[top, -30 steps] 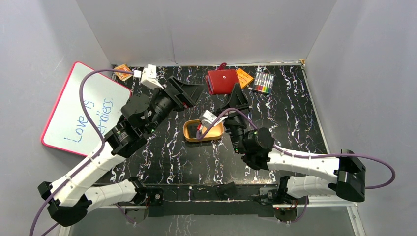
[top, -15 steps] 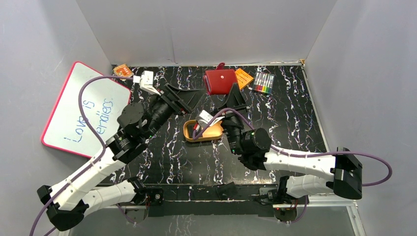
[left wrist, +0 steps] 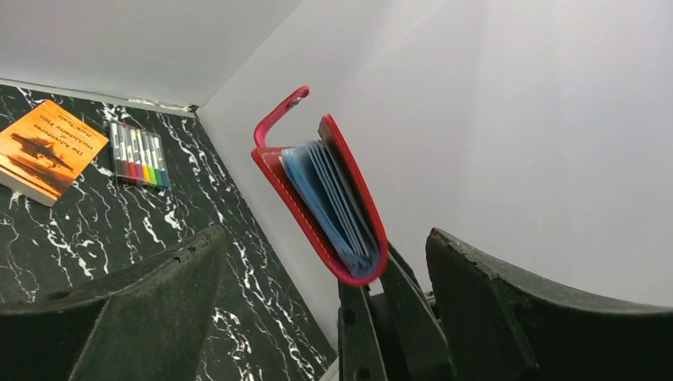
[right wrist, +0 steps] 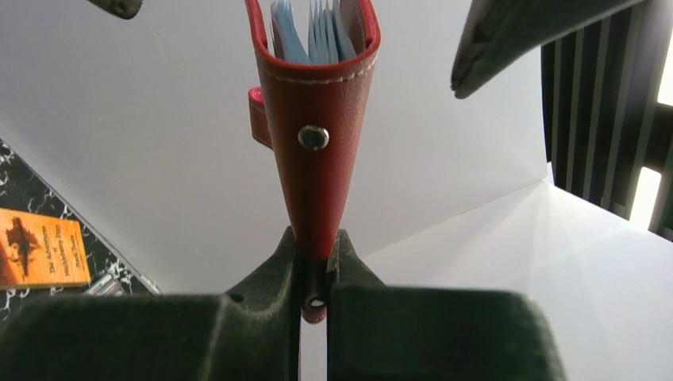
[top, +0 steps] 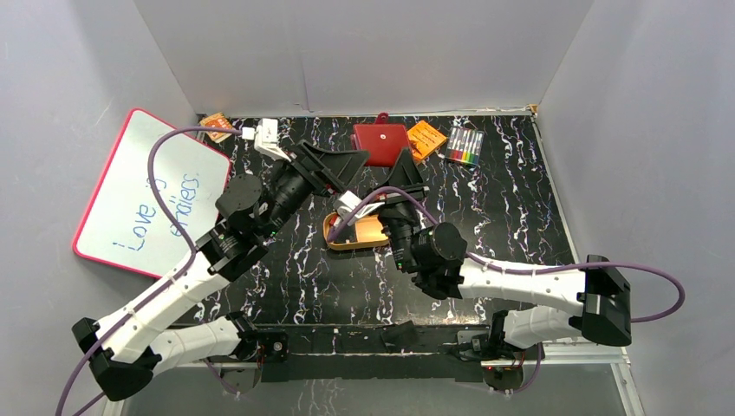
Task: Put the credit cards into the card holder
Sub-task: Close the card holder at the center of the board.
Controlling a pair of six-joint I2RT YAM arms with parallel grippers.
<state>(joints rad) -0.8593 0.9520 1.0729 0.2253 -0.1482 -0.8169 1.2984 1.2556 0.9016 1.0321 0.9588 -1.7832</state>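
Observation:
The card holder (top: pixel 380 144) is a red wallet, lifted off the table and standing upright, with its pale blue pockets (left wrist: pixel 329 198) fanned open at the top. My right gripper (right wrist: pixel 315 248) is shut on its lower folded edge, below the snap stud (right wrist: pixel 313 137). In the top view the right gripper (top: pixel 401 163) sits just right of the holder. My left gripper (top: pixel 354 170) is open just left of the holder, and its wide fingers (left wrist: pixel 151 309) flank the holder without touching it. No credit cards show in any view.
A tan oval tray (top: pixel 371 234) lies under the right wrist, partly hidden by a cable. An orange book (top: pixel 426 139) and a marker pack (top: pixel 465 146) lie at the back right. A whiteboard (top: pixel 147 195) leans at the left, with a small orange box (top: pixel 217 126) behind it.
The right gripper has carried the card holder a little to the left. The left gripper has hardly moved. Both grippers kept their state.

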